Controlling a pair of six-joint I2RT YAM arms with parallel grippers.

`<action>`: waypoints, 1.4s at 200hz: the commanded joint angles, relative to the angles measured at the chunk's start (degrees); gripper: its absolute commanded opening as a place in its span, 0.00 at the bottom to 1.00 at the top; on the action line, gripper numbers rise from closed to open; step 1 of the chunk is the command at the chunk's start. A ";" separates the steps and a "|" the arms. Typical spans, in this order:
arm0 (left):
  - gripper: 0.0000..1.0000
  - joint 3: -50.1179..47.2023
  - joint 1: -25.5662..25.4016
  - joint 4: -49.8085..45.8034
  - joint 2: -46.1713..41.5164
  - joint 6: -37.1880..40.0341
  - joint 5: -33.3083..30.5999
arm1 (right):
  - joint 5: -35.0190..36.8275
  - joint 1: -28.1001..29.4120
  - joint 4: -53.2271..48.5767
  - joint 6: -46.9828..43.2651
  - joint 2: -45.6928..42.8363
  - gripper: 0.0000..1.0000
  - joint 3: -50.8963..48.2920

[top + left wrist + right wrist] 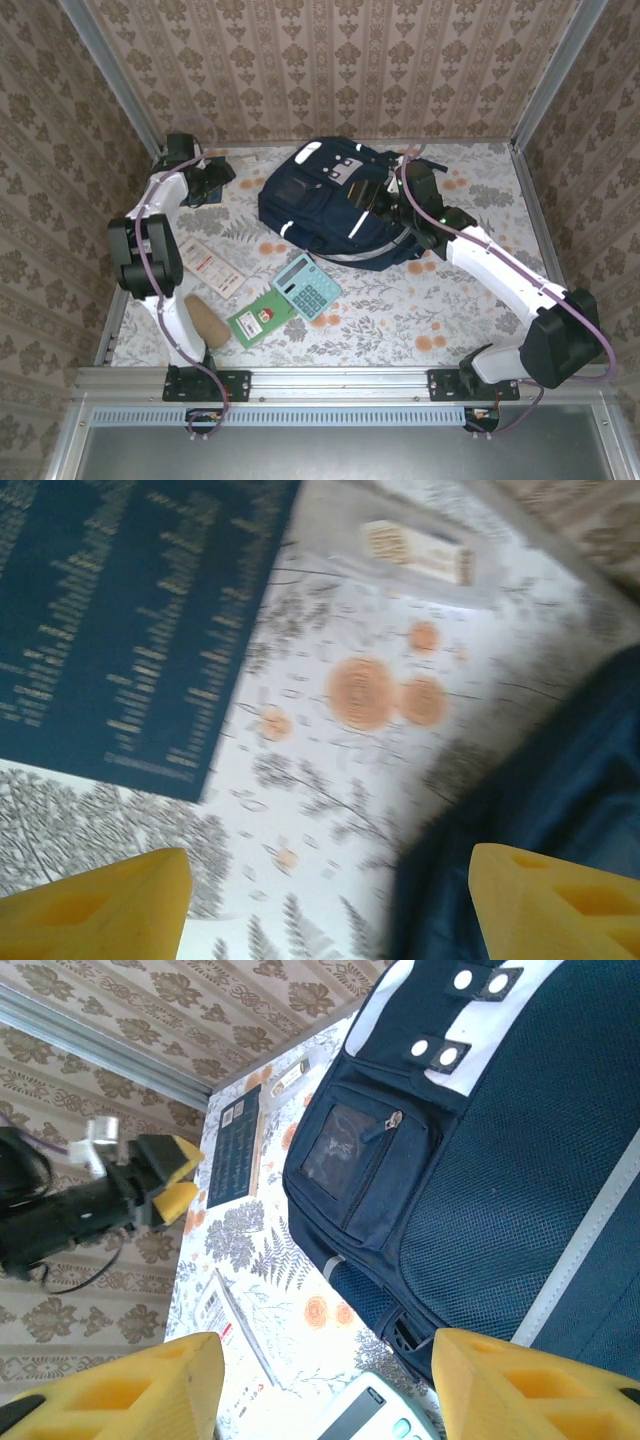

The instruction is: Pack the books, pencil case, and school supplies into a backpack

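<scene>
The navy backpack (335,205) lies flat at the table's middle back, its front pocket (355,1155) zipped. My right gripper (325,1400) hangs open over its right side (395,200), empty, with the blue-teal calculator (307,285) off to its front left. My left gripper (330,910) is open and empty at the far left corner (212,178), over bare cloth between a dark blue book with gold print (120,610) and the backpack's edge (540,810). A small white eraser-like piece (418,552) lies beyond. Near the front left lie the green book (260,320), the tan pencil case (205,320) and a white card with red print (212,265).
A floral cloth (400,300) covers the table, which is walled by patterned panels (330,60) at the back and both sides. A metal rail (330,382) runs along the near edge by the arm bases. The front right of the cloth is free.
</scene>
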 commanded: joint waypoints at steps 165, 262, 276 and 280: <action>0.72 14.28 4.27 -5.35 18.54 -5.73 6.00 | 1.03 0.44 -6.89 -5.42 -0.85 0.77 4.66; 0.71 -21.11 -2.15 8.56 -2.32 -17.98 7.45 | -3.00 4.77 -2.74 -5.54 9.60 0.99 10.19; 0.71 -25.18 -3.68 9.36 -5.28 -19.53 5.92 | -3.23 5.81 -2.82 -5.83 11.23 1.00 11.64; 0.71 -26.50 -4.06 10.03 -6.18 -20.22 5.79 | -3.24 6.07 -2.83 -5.85 11.76 0.99 12.02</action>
